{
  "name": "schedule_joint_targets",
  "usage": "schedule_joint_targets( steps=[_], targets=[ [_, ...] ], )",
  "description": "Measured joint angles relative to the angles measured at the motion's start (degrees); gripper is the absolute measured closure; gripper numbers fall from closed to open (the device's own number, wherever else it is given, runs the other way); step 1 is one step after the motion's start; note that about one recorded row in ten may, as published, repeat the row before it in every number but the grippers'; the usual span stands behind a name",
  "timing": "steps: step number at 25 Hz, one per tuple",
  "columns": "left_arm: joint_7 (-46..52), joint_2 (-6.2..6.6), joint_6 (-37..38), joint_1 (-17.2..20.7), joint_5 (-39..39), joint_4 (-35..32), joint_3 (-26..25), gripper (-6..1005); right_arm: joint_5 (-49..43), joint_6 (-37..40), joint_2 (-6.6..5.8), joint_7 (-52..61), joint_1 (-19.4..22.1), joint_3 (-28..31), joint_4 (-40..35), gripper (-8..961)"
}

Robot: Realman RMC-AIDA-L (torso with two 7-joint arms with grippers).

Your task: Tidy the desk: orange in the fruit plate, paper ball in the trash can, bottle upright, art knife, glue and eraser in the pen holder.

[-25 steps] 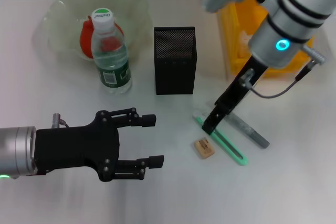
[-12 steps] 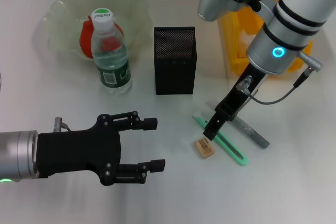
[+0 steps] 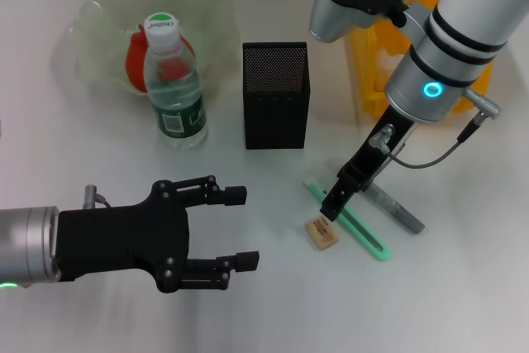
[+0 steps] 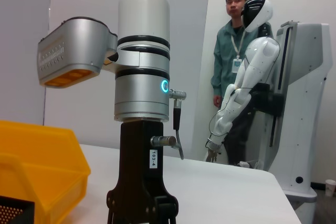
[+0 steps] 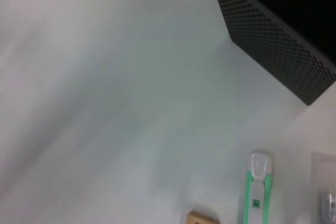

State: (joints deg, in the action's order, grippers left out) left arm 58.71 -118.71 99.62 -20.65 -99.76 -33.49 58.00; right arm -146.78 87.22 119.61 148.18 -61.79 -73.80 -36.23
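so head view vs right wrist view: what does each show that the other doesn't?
Head only: both grippers, left open and raised, right over the art knife; bottle upright, orange in the fruit plate, trash can, glue.
Right wrist only: nothing extra.
Both: pen holder, art knife, eraser, desk.

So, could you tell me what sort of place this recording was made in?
Most likely a robotics lab: a white humanoid robot stands on a rig behind the desk, a man in a green work jacket watches, and tidy-up props like the yellow trash can are laid out.
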Motion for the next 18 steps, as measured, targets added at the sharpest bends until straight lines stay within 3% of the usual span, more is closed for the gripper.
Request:
schedule_joint_targets(
  steps=[7,12,18],
  targets=[
    [0.0,0.05,0.0,0.0,0.0,0.0,-0.5,214,0.1,-0.1,0.01,-0.3,0.2,0.0,0.1,157],
    [0.0,0.06,0.0,-0.1,0.0,0.0,-0.6,214,0.1,-0.3,0.01,-0.4,0.4,0.0,0.1,357],
    [0.0,0.06,-0.3,-0.1,0.0,0.0,-0.6,214,0.6,-1.5,0.24,-0.1,0.1,-2.4,2.0,360]
  ],
)
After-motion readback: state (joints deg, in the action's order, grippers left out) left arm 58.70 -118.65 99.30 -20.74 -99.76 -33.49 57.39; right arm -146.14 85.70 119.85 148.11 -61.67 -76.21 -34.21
